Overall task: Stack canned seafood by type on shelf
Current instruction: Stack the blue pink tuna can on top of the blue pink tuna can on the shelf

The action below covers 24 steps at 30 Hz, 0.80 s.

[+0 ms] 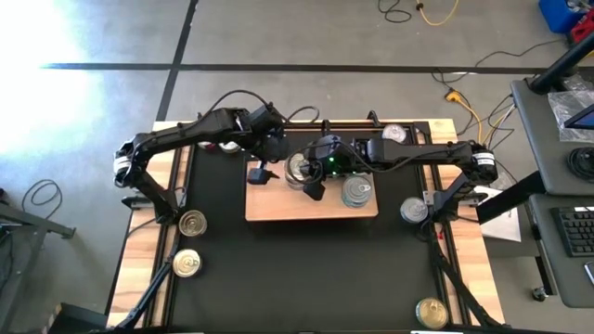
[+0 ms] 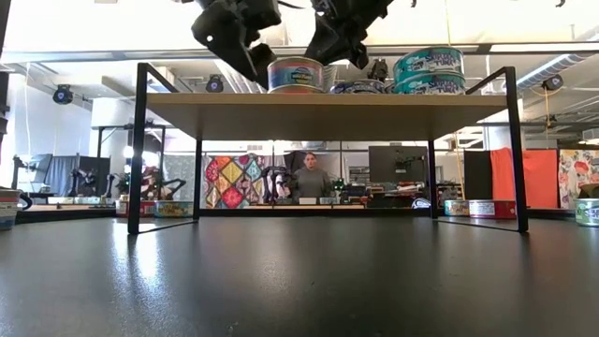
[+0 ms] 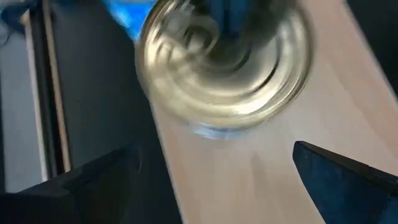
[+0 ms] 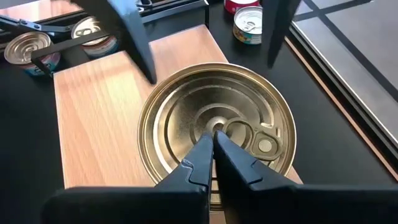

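Note:
The shelf, a pale wood board on black legs, stands mid-table. A gold-lidded tin of canned seafood stands on its bottom on the shelf, left of a stack of two teal tins. My right gripper is shut, its tips over the middle of the tin's lid. My left gripper hangs open just above and to the left of that tin. Its two fingers stand apart over the tin's far side and touch nothing. My right gripper's shut fingertips stand at the middle of the tin's lid, beside the pull tab. They slant down from the table's right. Whether they rest on the lid or hover just above it, I cannot tell.
Loose tins lie on the black mat: two at the near left, one right of the shelf, one at the near right, several behind the shelf. The shelf's black legs stand at its corners. A person sits in the room beyond.

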### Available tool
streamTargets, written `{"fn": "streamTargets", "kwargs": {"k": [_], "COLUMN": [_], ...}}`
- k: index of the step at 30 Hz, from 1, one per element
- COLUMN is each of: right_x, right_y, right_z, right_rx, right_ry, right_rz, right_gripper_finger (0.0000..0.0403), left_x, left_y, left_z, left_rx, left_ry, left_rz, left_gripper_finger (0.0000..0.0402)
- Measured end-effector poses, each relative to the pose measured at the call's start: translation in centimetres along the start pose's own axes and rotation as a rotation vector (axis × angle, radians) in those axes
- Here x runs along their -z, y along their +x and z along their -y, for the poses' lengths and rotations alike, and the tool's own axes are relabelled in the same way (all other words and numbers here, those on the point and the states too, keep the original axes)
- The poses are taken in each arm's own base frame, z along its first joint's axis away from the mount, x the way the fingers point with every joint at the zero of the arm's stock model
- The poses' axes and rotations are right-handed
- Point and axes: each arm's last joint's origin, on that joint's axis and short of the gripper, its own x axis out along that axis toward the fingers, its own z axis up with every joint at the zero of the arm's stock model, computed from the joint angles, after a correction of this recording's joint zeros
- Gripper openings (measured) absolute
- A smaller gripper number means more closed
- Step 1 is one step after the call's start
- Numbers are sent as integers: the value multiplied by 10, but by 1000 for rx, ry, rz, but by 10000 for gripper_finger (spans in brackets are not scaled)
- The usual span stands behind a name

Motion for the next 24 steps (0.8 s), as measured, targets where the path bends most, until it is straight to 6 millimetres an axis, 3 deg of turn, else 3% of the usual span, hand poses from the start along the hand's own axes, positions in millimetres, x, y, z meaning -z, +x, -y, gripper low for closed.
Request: {"fn": "streamTargets", "kwargs": {"k": [6,16,24], "right_x": [-1,-3,-6], "right_y": [0,0,-1], "right_z": [0,-2,-3], "right_rx": [2,2,-11], "right_ry": [11,67,126], "right_rz": [7,33,60], "right_gripper_finger": [13,13,13], "left_x": [0,3,1], "left_y": [-3,13,11], "left_z": [-2,-11,-30], "left_rx": [-27,-62,-263], "left_ry": [-106,-128,-180], "left_rz": [18,80,121], "left_gripper_finger": [399,400,400]}}
